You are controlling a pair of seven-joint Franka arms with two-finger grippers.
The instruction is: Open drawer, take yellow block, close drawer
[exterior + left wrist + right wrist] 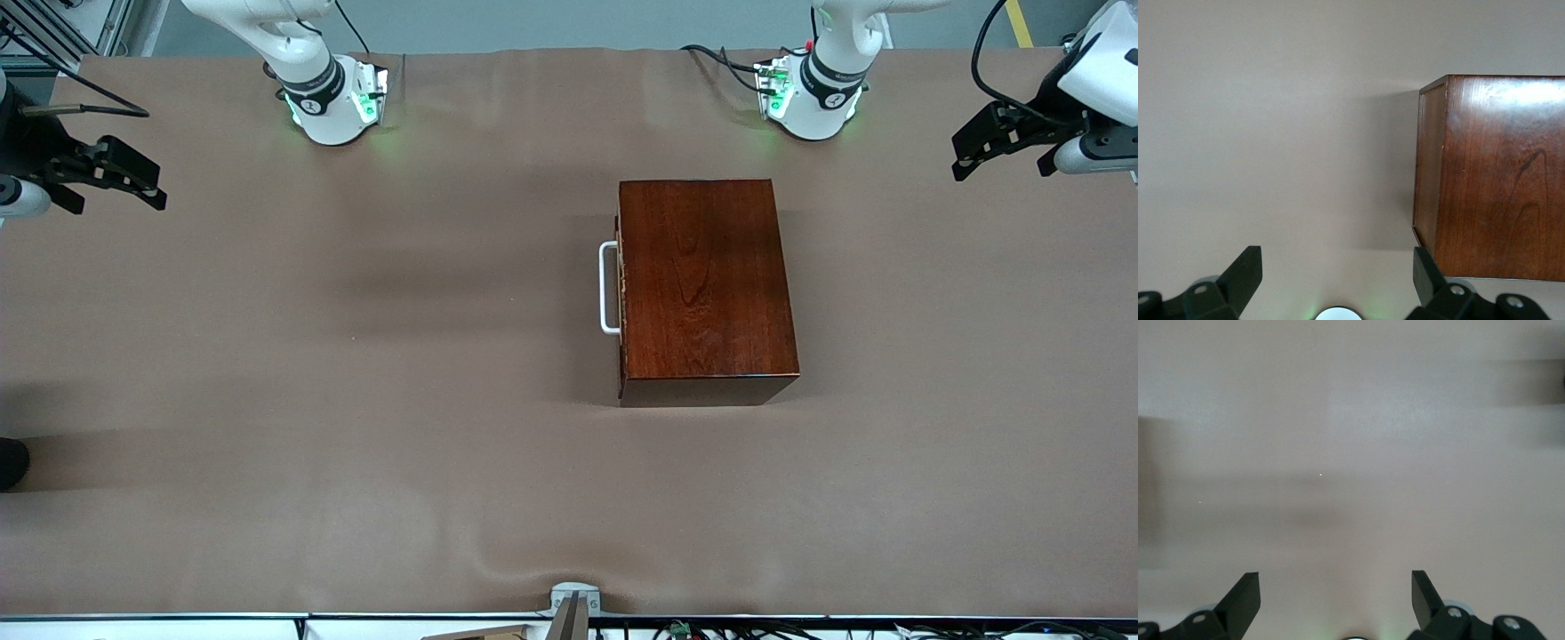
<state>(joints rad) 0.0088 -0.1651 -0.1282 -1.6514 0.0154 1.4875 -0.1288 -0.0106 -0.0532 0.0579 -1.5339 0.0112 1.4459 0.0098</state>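
Observation:
A glossy dark reddish-brown wooden box (705, 289) stands on the table, toward the left arm's end. Its drawer is pushed in; only the white U-shaped handle (608, 288) shows, on the side facing the right arm's end. The yellow block is hidden. My left gripper (969, 153) hangs open and empty in the air at the left arm's end of the table; its wrist view shows the box (1498, 177) past the open gripper (1337, 270). My right gripper (133, 176) waits open and empty at the right arm's end, with bare cloth under it (1336, 590).
A brown cloth (356, 356) covers the whole table, with a few soft wrinkles. Both white arm bases (333, 102) (813, 102) stand along the edge farthest from the front camera. A small metal bracket (573, 600) sits at the nearest edge.

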